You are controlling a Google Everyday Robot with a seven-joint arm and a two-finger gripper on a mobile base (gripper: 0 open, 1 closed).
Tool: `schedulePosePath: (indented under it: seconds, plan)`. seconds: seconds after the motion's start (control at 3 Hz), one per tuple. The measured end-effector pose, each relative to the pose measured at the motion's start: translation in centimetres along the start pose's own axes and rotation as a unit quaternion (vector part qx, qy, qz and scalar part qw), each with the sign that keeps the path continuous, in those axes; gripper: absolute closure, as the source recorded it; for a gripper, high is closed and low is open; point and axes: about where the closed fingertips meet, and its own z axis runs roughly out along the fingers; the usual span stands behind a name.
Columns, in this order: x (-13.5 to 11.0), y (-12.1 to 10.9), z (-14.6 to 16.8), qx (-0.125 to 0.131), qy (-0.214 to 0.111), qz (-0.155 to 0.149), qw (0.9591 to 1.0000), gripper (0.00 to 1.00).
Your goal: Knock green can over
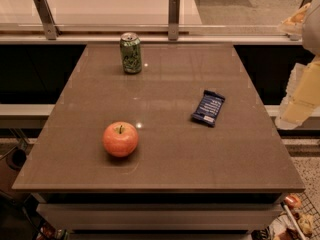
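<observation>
The green can stands upright near the far left of the brown table. It has pale swirly markings and a silver top. My gripper is a pale shape at the right edge of the camera view, beyond the table's right side and far from the can. Nothing touches the can.
A red-orange apple sits at the front left of the table. A blue snack bar lies at the right middle. A glass rail with metal posts runs behind the table's far edge, close behind the can.
</observation>
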Motion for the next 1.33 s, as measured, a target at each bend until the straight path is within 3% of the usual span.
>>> schedulePosePath:
  seconds: [0.67, 1.0, 1.33]
  plan:
    - [-0.2, -0.4, 0.0, 0.007, -0.016, 0.008, 0.9998, 0.0]
    - [0.1, -1.1, 1.8, 0.014, -0.06, 0.046, 0.997, 0.0]
    - [-0.6, -2.4, 4.1, 0.035, -0.127, 0.091, 0.9871, 0.0]
